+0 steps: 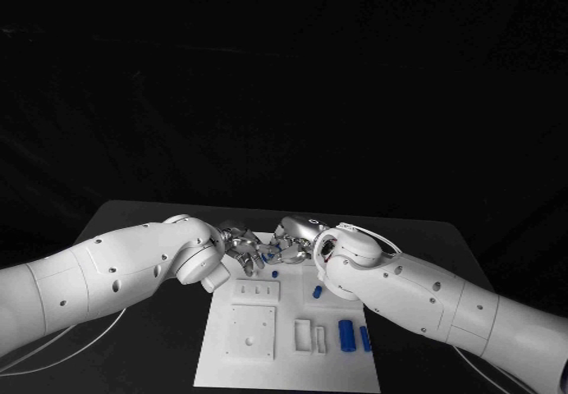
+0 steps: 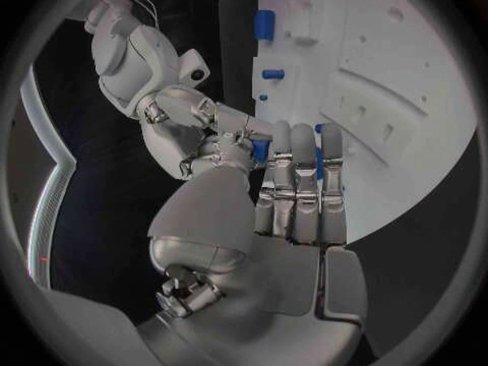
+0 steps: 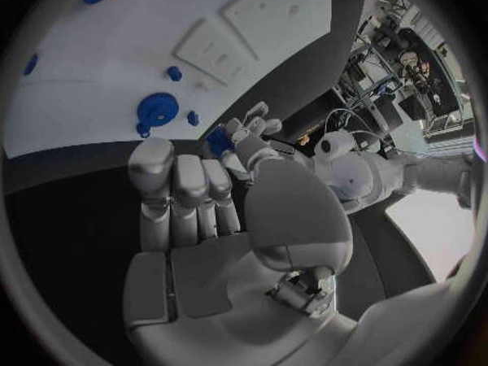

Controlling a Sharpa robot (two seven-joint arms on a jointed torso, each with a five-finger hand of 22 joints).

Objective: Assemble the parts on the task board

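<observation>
Landmark: the white task board [image 1: 290, 361] lies on the black tabletop [image 1: 142, 222]; every place below is told from it.

Left hand: the left hand [image 1: 243, 249] hangs over the board's far edge, toward its left corner. Its fingers [image 2: 305, 171] stand straight and side by side, with the thumb bent toward them.

Right hand: the right hand [image 1: 296, 240] is at the same far edge, just beside the left hand, and their fingertips meet there. Its fingers [image 3: 188, 187] are curled in together.

Small blue part: a small blue part [image 3: 218, 141] sits where the two hands' fingertips come together, above the board's far edge; the left wrist view shows it as blue [image 2: 261, 150] between the left thumb and fingers. It touches fingertips of both hands. Which hand truly grips it I cannot tell.

Blue gear: a blue gear [image 3: 157, 106] lies flat on the board close to its far edge, near the hands but apart from them.

Blue cylinders: two blue cylinders [image 1: 347, 335] lie side by side on the board's near right part, well apart from both hands.

Blue peg: a blue peg [image 1: 318, 290] is on the board right of its middle, beside the right arm.

Raised plates: white raised plates [image 1: 252, 331] sit on the board's left half.
</observation>
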